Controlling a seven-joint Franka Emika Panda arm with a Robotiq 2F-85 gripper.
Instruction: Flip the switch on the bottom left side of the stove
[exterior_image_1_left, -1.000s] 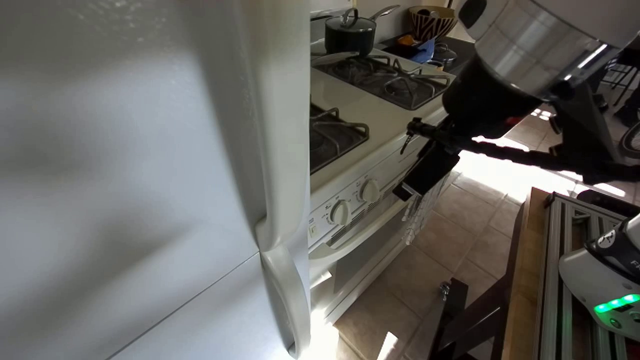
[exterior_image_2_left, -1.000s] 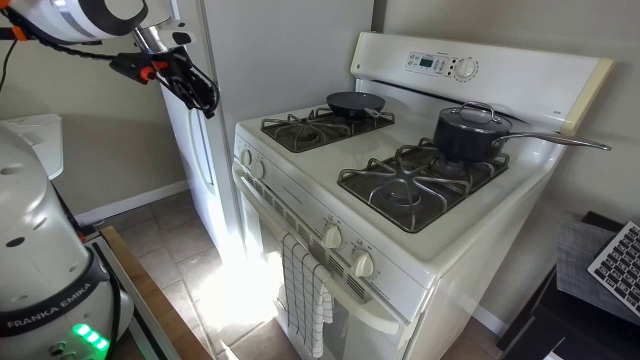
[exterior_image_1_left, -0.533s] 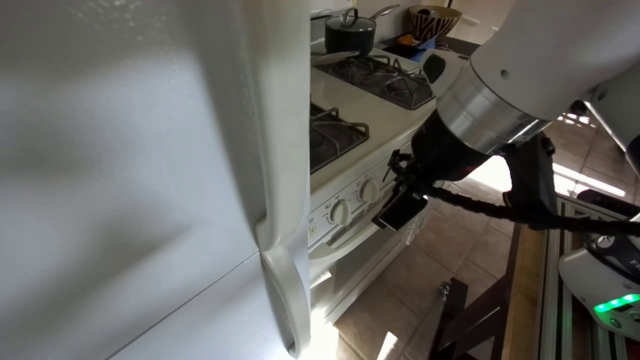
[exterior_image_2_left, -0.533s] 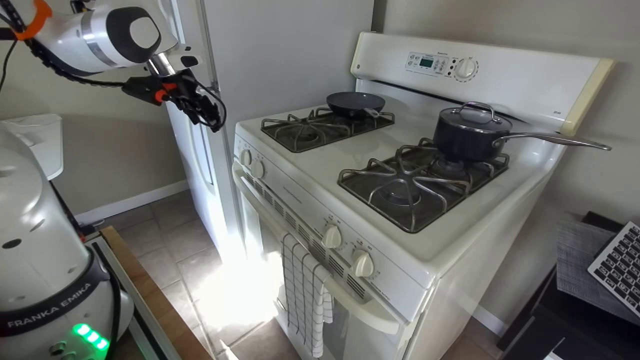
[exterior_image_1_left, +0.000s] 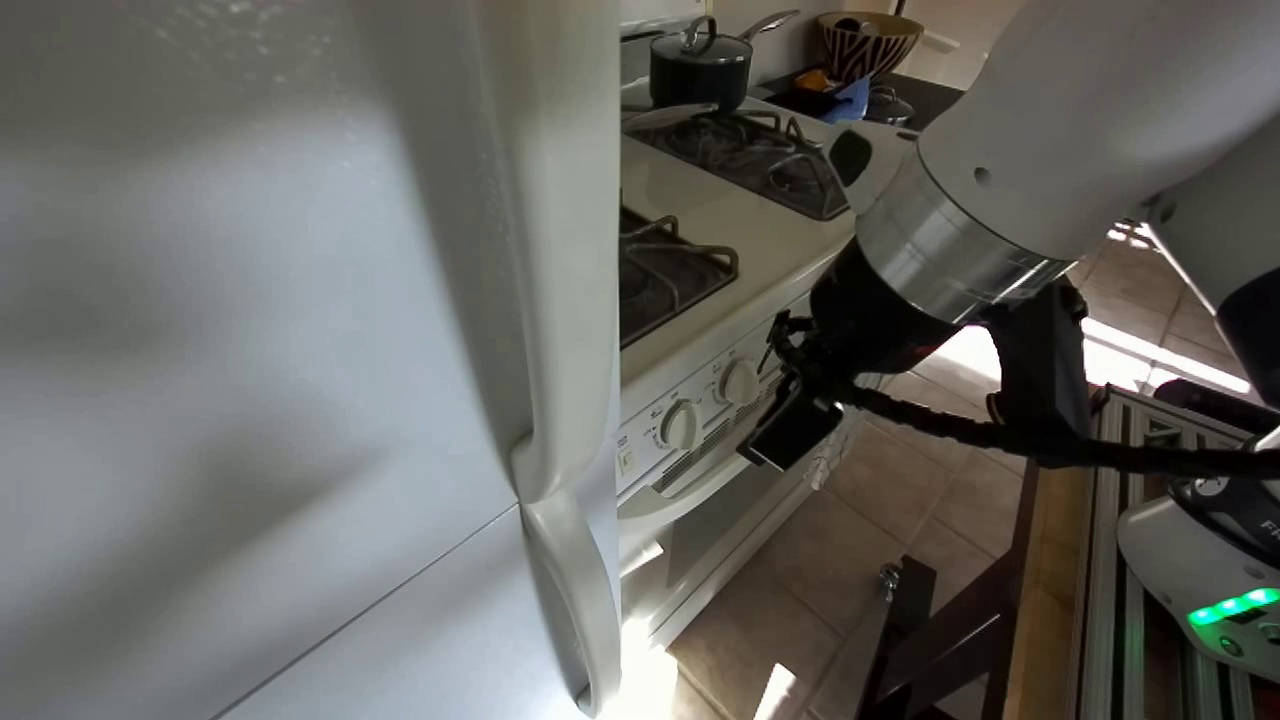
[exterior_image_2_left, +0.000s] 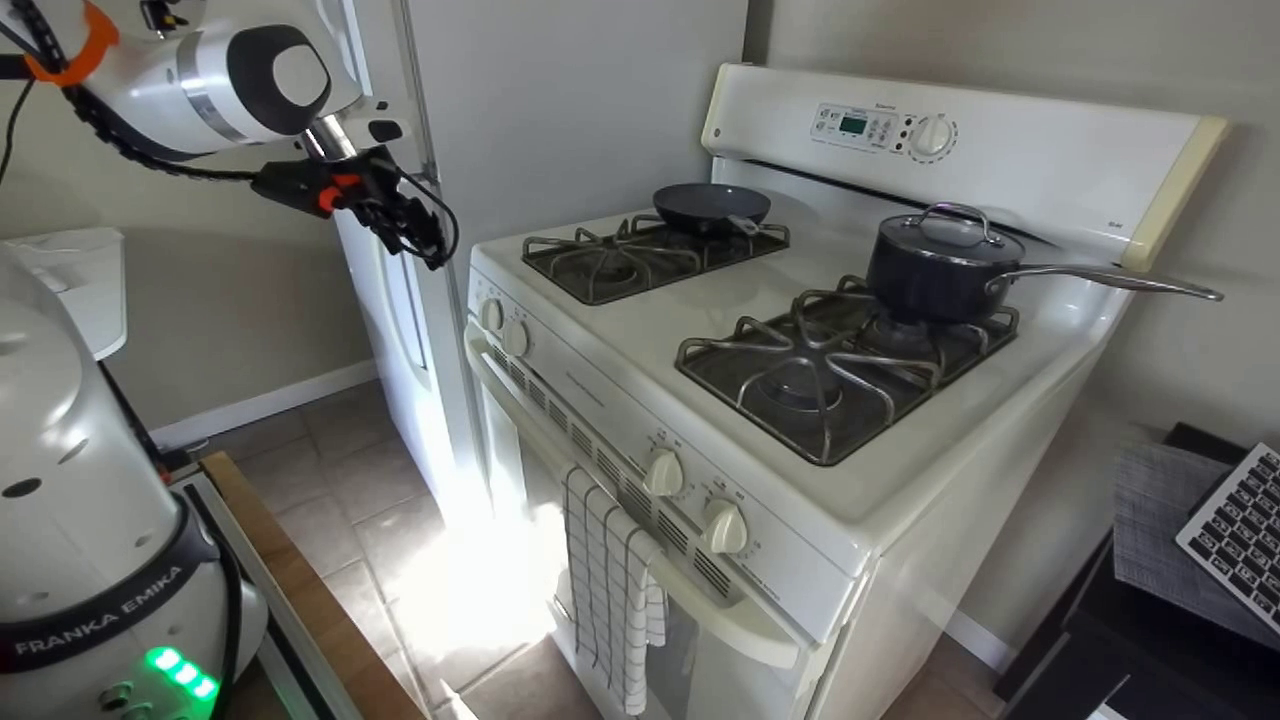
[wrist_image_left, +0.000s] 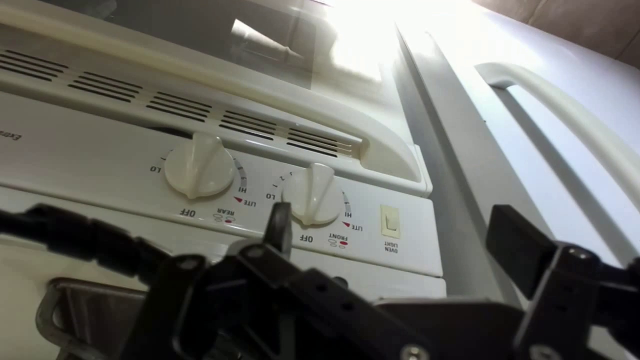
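The white stove (exterior_image_1_left: 735, 190) shows in both exterior views (exterior_image_2_left: 640, 335), and its front panel (wrist_image_left: 100, 145) fills much of the wrist view, upside down. A small cream rocker switch (wrist_image_left: 391, 221) marked "oven light" sits at the panel's end beside the fridge. It also shows in an exterior view (exterior_image_1_left: 626, 461). My gripper (wrist_image_left: 399, 236) is open and empty, its fingers wide apart, with the switch seen between them. In both exterior views the gripper (exterior_image_1_left: 765, 450) (exterior_image_2_left: 435, 255) hangs in front of the stove's left part, apart from the panel.
Two white knobs (wrist_image_left: 200, 167) (wrist_image_left: 311, 195) stand beside the switch. The oven handle (wrist_image_left: 250, 85) runs along the panel. The fridge (exterior_image_2_left: 570, 110) with its handles (exterior_image_1_left: 570, 590) borders the stove. A pan (exterior_image_2_left: 710, 208) and a pot (exterior_image_2_left: 945, 265) stand on the grates.
The arm has lowered and moved toward the stove's knob panel near the fridge, mostly in the first half second and only slightly since. The stove has not changed.
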